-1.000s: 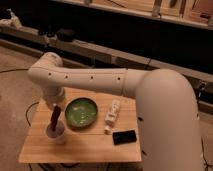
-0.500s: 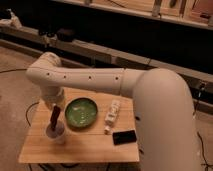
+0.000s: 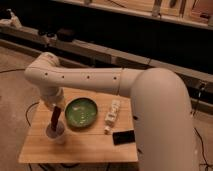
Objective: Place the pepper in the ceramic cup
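The dark red pepper (image 3: 54, 119) stands nearly upright with its lower end inside the small white ceramic cup (image 3: 55, 134), which sits on the left part of the wooden table (image 3: 80, 147). My gripper (image 3: 56, 109) hangs from the white arm directly above the cup, at the pepper's upper end. The cup's inside is only partly hidden by the pepper.
A round green plate (image 3: 81, 112) lies just right of the cup. A white tube-like bottle (image 3: 112, 114) lies right of the plate. A black flat object (image 3: 123, 136) lies near the table's front right. My large white arm covers the table's right side.
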{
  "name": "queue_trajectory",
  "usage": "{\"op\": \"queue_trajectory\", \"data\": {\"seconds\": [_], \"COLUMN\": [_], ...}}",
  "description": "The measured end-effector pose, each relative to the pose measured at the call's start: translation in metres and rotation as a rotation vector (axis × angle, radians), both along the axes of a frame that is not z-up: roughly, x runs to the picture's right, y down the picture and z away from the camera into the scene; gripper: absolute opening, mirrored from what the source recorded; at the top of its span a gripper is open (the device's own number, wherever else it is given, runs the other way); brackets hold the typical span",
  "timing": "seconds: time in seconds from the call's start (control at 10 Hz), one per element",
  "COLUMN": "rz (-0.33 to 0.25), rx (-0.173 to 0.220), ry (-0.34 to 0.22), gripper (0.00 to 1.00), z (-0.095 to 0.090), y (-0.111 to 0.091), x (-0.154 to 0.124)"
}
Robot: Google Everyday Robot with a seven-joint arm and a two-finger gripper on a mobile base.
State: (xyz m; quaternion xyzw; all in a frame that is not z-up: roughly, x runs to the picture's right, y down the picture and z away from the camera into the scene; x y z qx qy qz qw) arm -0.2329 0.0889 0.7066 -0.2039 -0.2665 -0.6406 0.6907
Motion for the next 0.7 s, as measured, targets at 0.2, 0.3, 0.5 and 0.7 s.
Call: {"op": "queue_trajectory", "data": {"seconds": [0.2,0.3,0.5,0.7], "rz": [0.001,0.007,0.034,0.056], "rx": [-0.017,-0.025,-0.052,-0.061], "ry": [0.001,0.003,0.007,0.009], "gripper": [0.80,0.80,0.80,0.80], "z": [-0.0014,-0.0016,-0.0010,0.0002], "y": [0.0025,0.0030,0.0038,0.0022], "x": [-0.0025,-0.0031,-0.0038,-0.0023]}}
